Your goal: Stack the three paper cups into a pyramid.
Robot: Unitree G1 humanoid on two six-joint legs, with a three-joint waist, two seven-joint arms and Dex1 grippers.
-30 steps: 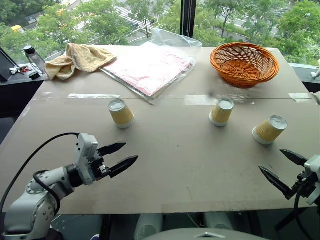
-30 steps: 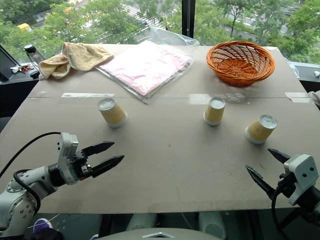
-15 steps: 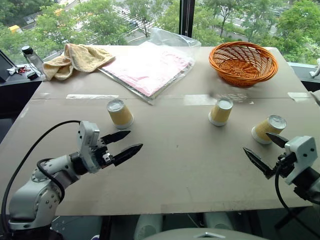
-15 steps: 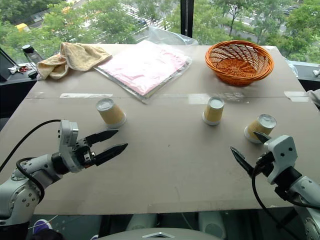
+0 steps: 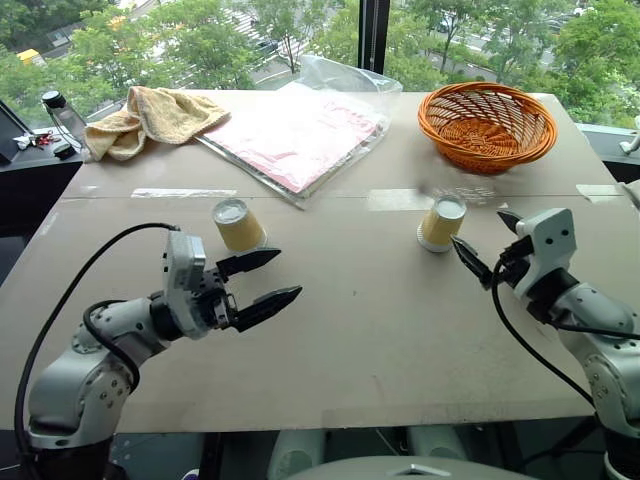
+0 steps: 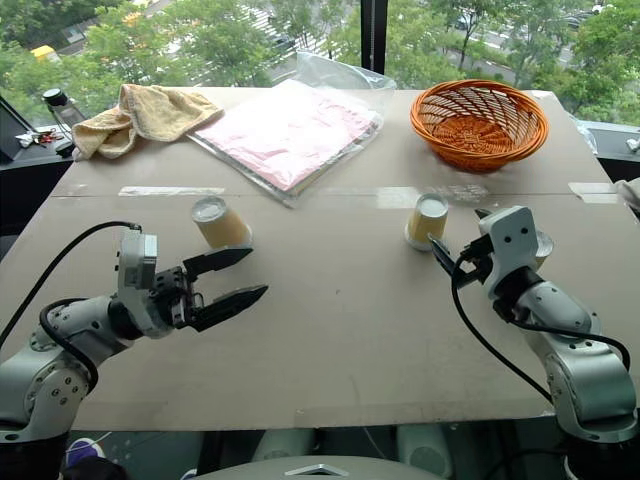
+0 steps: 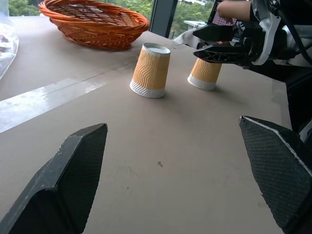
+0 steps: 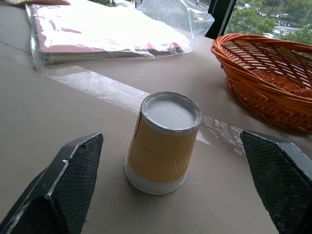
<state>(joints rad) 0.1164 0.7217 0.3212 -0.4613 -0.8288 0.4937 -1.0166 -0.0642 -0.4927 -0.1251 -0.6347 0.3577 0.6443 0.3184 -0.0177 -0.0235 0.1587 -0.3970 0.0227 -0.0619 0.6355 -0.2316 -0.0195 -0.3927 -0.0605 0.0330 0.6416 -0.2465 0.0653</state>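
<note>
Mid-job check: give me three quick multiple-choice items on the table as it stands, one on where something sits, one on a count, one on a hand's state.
1. Where on the brown table is the orange wicker basket?
A. far right part
B. near left corner
C. between the two hands

2. How many of the tan ribbed paper cups are stacked on another cup?
A. none
B. one
C. two

3. What is the state of the right hand?
A. shut on a cup
B. open, holding nothing
C. shut, holding nothing

Key:
1 A: the basket sits at the far right, beyond the cups.
2 A: the left cup, the middle cup and the right cup each stand upside down on the table, apart.
3 B: its fingers are spread, near the middle cup, with nothing held.
</note>
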